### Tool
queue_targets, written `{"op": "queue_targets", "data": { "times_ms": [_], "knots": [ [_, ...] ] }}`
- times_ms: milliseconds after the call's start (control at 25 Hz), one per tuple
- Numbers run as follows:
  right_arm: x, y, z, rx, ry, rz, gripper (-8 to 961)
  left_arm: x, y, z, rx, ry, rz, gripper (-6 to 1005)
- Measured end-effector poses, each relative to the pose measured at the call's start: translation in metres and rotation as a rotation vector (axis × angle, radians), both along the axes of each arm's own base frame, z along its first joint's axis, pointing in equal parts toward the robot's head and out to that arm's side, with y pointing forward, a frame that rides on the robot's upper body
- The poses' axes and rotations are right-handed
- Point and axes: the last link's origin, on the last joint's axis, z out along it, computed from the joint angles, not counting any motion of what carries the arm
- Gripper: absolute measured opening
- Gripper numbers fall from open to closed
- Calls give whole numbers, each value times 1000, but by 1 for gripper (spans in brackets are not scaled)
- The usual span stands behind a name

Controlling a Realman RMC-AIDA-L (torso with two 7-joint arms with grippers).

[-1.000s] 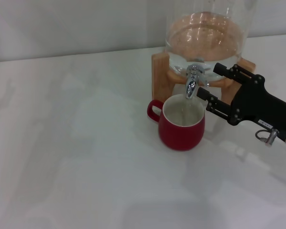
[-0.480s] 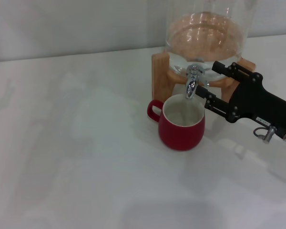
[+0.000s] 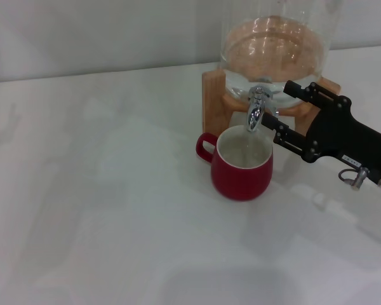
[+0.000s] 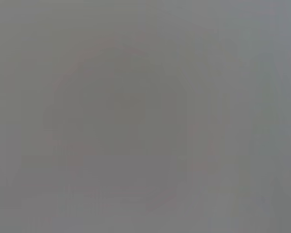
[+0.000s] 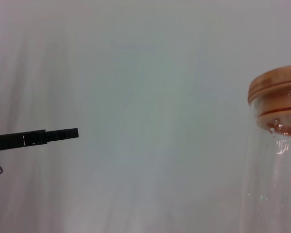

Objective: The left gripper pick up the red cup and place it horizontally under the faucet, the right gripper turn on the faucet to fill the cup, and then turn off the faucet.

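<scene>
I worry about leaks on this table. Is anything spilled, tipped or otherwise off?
Nothing stands out. The red cup stands upright under the faucet, no puddle shows on the table, and the right gripper is open beside the faucet. The left gripper is out of view.

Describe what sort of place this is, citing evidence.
Probably a lab test bench: a bare white table, a glass jar with a faucet over a red cup, and the right gripper alongside.
</scene>
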Motion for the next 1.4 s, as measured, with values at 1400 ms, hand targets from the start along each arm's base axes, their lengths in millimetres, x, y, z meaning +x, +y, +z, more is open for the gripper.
{"op": "queue_targets", "data": {
  "times_ms": [1400],
  "knots": [
    [13,-3,10,48,10,-61,674,2,2,1,0,3,-6,838]
  ]
}}
